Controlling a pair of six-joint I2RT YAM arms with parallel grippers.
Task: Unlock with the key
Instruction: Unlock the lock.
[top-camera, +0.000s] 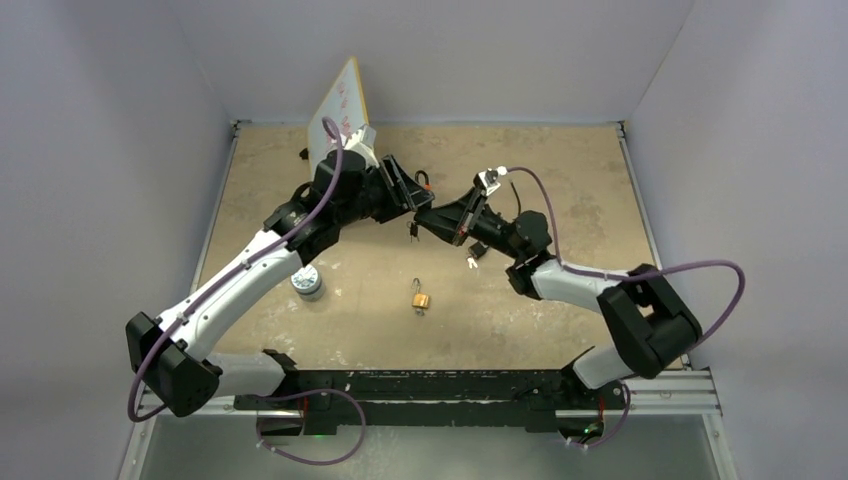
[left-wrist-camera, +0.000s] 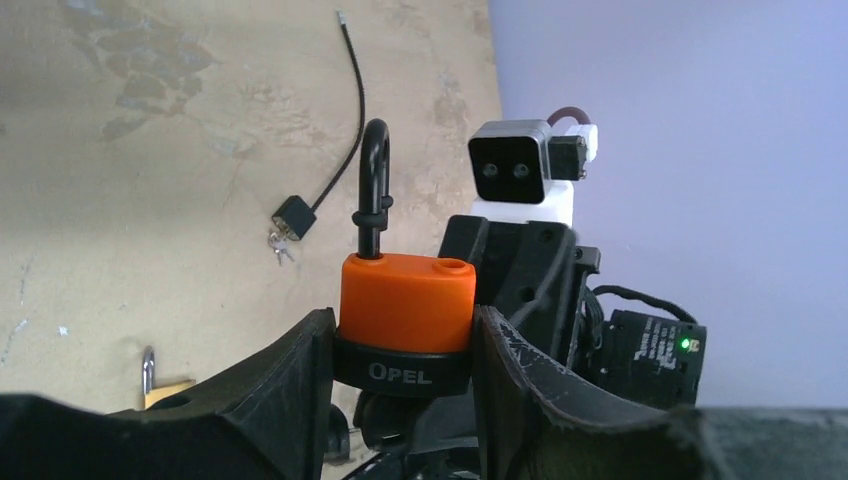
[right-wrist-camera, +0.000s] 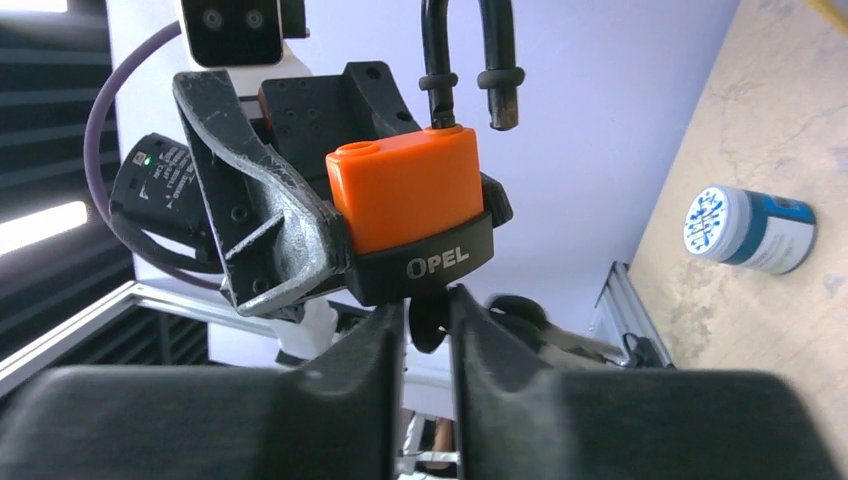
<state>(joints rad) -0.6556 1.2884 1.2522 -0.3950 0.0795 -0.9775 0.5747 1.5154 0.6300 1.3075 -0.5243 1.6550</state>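
Your left gripper (left-wrist-camera: 400, 345) clamped the orange OPEL padlock (left-wrist-camera: 405, 290) up off the table at mid-frame in the overhead view, its black shackle (left-wrist-camera: 374, 180) out of the body at one end. Your right gripper (right-wrist-camera: 428, 325) sat just beneath it, nearly closed; whether it held anything, you couldn't tell. Below lay a mottled tan table (top-camera: 560, 180) between pale walls (top-camera: 450, 50), with a brass padlock (top-camera: 421, 299), a jar (top-camera: 307, 281) and a cable lock (left-wrist-camera: 292, 216).

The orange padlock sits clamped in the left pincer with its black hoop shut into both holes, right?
Not quite. The orange padlock does sit clamped in the left pincer, but its black hoop is open. One leg hangs free above an empty hole in the body. The right wrist view shows this most plainly.
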